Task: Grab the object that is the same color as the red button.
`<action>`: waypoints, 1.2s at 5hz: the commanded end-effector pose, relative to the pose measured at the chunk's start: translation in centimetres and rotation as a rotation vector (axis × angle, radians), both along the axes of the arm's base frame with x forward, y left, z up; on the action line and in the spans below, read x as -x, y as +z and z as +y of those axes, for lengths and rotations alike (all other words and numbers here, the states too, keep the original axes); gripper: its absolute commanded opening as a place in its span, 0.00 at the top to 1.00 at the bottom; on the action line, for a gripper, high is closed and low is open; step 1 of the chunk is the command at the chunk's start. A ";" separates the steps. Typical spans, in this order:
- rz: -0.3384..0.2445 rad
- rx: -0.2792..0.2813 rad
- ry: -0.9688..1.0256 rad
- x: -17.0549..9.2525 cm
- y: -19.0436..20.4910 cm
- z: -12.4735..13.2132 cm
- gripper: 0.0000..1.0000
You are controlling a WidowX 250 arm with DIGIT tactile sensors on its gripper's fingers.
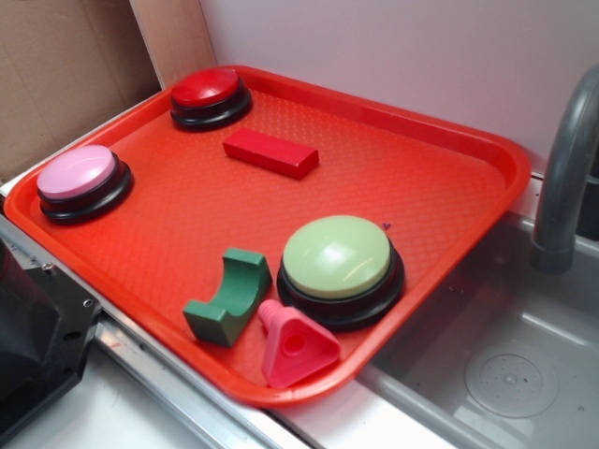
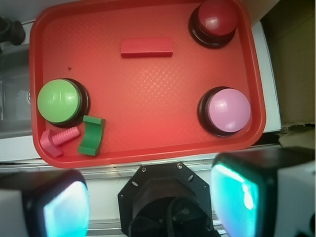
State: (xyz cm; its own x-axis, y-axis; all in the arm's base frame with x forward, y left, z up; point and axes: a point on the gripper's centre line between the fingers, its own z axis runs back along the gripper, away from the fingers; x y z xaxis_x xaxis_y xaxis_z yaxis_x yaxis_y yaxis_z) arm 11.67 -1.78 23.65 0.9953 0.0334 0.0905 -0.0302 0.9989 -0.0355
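The flat red rectangular block lies on the red tray toward its far side, just right of the red-domed button on its black base. In the wrist view the block lies near the tray's top edge, left of the red button. My gripper is open and empty. Its fingers stand wide apart at the bottom of the wrist view, high above the scene and off the tray's near edge. The gripper does not show in the exterior view.
Also on the tray are a pink-domed button, a large pale green button, a green arch block and a pink triangular piece. A sink with a grey faucet lies to the right. The robot's black base is below the gripper.
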 end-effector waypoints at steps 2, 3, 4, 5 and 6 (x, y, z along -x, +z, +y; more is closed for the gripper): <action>0.021 -0.060 -0.008 -3.9 -2.2 2.9 0.00; -0.008 -0.041 -0.088 -7.3 -3.9 5.0 0.00; -0.007 -0.009 -0.244 -10.5 -6.9 6.4 0.00; 0.018 -0.048 -0.382 -12.4 -9.7 6.8 0.00; 0.010 -0.064 -0.527 -13.3 -13.2 6.1 0.00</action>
